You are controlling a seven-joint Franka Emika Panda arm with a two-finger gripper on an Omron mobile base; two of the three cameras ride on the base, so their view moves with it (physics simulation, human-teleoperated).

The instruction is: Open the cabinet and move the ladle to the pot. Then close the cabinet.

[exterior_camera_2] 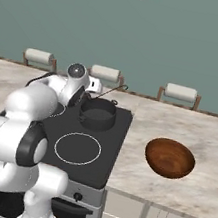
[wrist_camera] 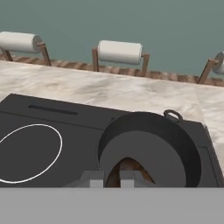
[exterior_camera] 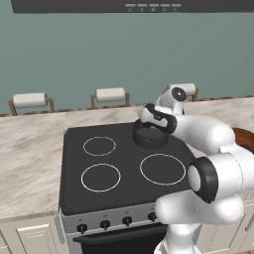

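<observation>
My hand (exterior_camera_2: 85, 98), clenched on the ladle (exterior_camera_2: 109, 92), should lower its bowl inside the pot (exterior_camera_2: 98, 113) before releasing.

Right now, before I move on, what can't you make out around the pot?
Ladle bowl: right base view, hidden behind the arm; handle alone shows.
Pot inside: left base view, covered by the arm.
Gripper contact: hand view, cut off by the bottom edge.
Brown shape between the fingertips: hand view, too unclear to name.

Both base views share the stove (exterior_camera: 124, 168); hand view perhaps nearest, facing pot (wrist_camera: 148, 148).
</observation>
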